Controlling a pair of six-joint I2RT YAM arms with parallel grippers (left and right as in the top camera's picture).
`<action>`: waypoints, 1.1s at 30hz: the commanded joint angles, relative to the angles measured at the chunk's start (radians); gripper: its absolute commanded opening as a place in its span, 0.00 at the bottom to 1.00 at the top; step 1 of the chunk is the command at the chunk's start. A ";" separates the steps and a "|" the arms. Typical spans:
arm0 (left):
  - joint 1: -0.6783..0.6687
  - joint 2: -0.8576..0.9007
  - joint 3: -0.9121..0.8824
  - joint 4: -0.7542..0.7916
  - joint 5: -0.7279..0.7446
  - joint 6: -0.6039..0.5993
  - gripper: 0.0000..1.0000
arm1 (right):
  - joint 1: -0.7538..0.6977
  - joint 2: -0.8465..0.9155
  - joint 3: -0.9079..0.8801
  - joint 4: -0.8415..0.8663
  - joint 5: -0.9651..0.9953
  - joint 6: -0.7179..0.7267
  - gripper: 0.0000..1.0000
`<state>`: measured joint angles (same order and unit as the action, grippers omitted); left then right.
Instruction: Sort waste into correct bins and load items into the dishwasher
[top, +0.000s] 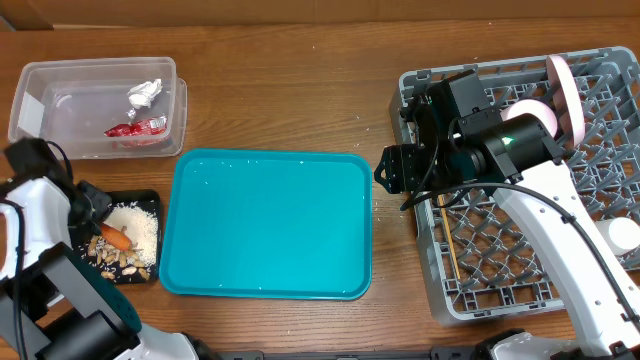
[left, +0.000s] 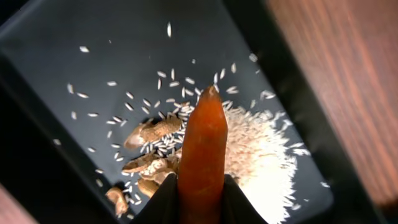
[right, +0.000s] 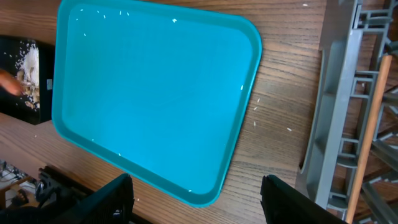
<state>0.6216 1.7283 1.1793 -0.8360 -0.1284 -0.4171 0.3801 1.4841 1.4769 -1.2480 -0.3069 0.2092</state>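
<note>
My left gripper (left: 200, 190) is shut on the orange carrot (left: 202, 143) and holds it just above the black tray (left: 74, 56), over loose white rice (left: 258, 152) and beige nut scraps (left: 152, 130). From overhead, the carrot (top: 116, 238) is over the black tray (top: 150, 198) at the left. The clear tub (top: 60, 100) holds the white tissue (top: 146, 92) and the red wrapper (top: 135, 127). My right gripper (right: 196, 199) is open and empty over the table between the teal tray and the grey dish rack (top: 470, 290). The rack holds an upright plate (top: 566, 90), two bowls (top: 536, 115) (top: 623, 235) and chopsticks (top: 447, 240).
The large teal tray (top: 265, 225) lies in the middle with a few rice grains on it; it also shows in the right wrist view (right: 155, 81). Stray rice grains lie on the wood next to the rack's edge (right: 336, 124).
</note>
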 joint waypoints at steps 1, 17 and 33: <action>0.001 0.005 -0.064 0.047 -0.005 -0.018 0.06 | 0.003 -0.001 -0.005 0.005 0.003 0.000 0.69; -0.004 -0.003 -0.040 0.006 0.073 -0.012 0.49 | 0.003 -0.001 -0.005 0.005 0.003 0.000 0.72; -0.571 -0.158 0.137 -0.281 0.248 0.343 0.79 | -0.094 0.030 -0.004 0.169 0.085 -0.034 1.00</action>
<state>0.1684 1.5707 1.3148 -1.0145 0.0956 -0.1936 0.3557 1.4876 1.4750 -1.0481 -0.2573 0.1898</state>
